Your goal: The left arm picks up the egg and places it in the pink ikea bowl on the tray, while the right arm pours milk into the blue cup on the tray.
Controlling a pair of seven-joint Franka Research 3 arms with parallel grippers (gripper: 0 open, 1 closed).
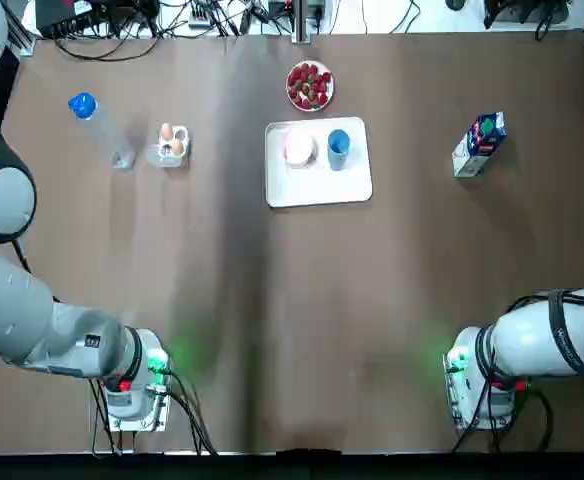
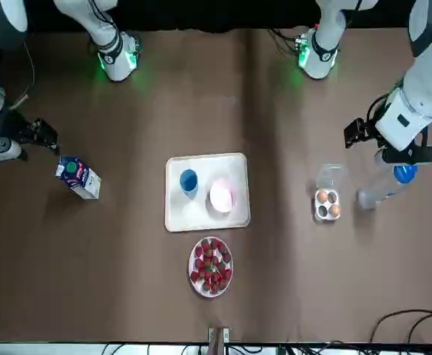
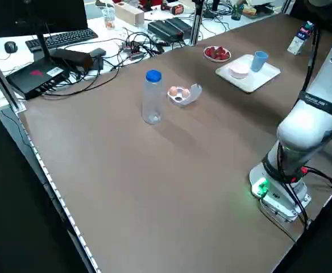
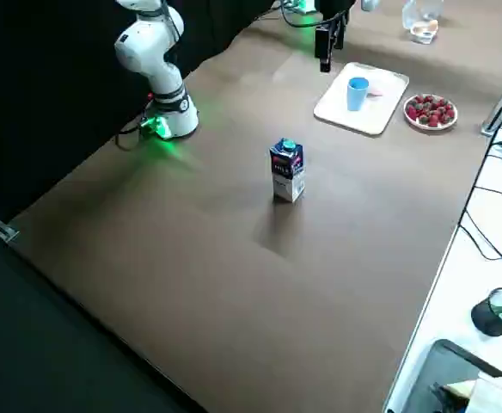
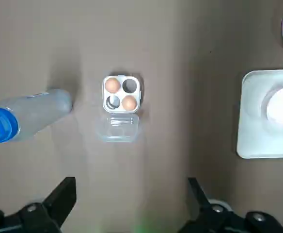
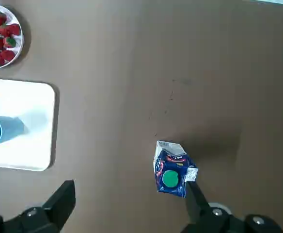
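Left gripper [image 5: 130,183]: spread wide, empty, ready for an egg [image 5: 112,85] toward the table's [image 5: 180,48] left edge.
Right gripper [image 6: 129,186]: wide, empty, facing the carton [image 6: 173,170].

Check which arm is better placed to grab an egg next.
Left. The eggs sit in their clear case on the table's left side, straight ahead of the left gripper, which is open. The right gripper, also open, hovers by the milk carton, to the right of the tray.
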